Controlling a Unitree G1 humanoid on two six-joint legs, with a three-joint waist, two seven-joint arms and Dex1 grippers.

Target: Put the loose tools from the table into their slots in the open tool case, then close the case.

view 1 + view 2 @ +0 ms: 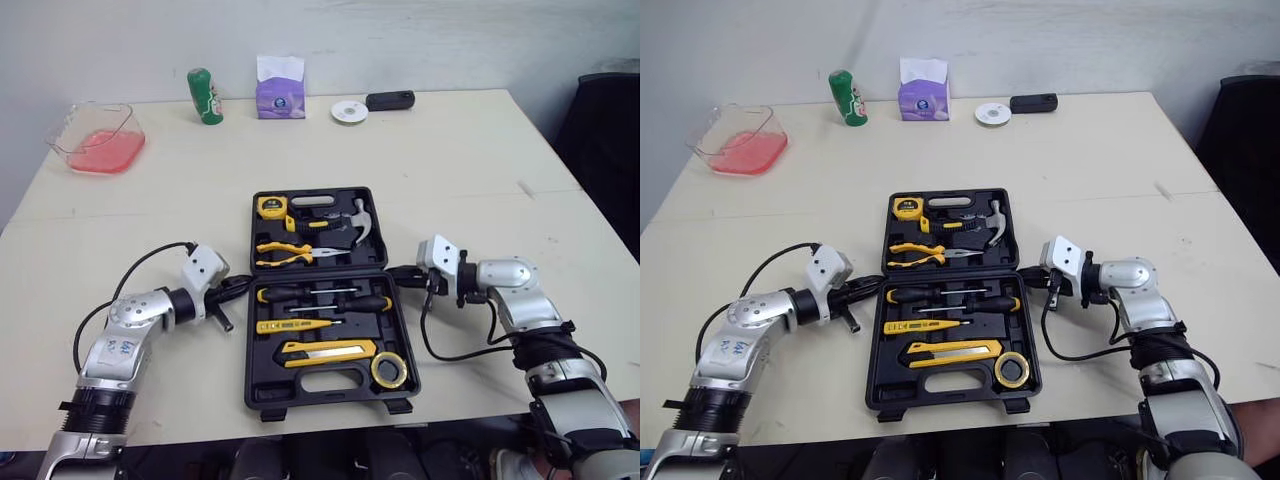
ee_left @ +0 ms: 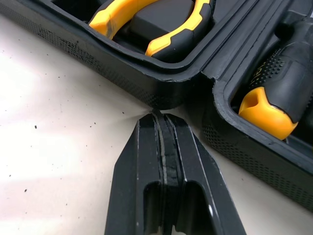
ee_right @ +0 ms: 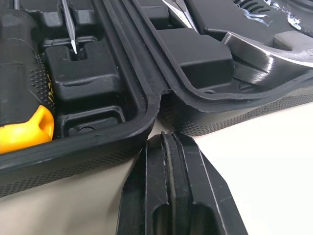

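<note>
Left eye view, centre of frame: open tool case [image 1: 300,385] flat on the tabletop [image 1: 450,170], with hammer [image 1: 352,225] and pliers [image 1: 290,253] slotted in the upper half, screwdrivers [image 1: 320,297] and tape roll [image 1: 389,370] in the lower. Left claw [image 1: 240,284] clenched and empty at the case's left edge by the hinge line, tip just beside the shell. Right claw [image 1: 395,272] likewise clenched and empty, at the right edge by the hinge.

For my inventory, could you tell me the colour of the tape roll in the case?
Yellow; the tape roll shows best in the left eye view.
</note>
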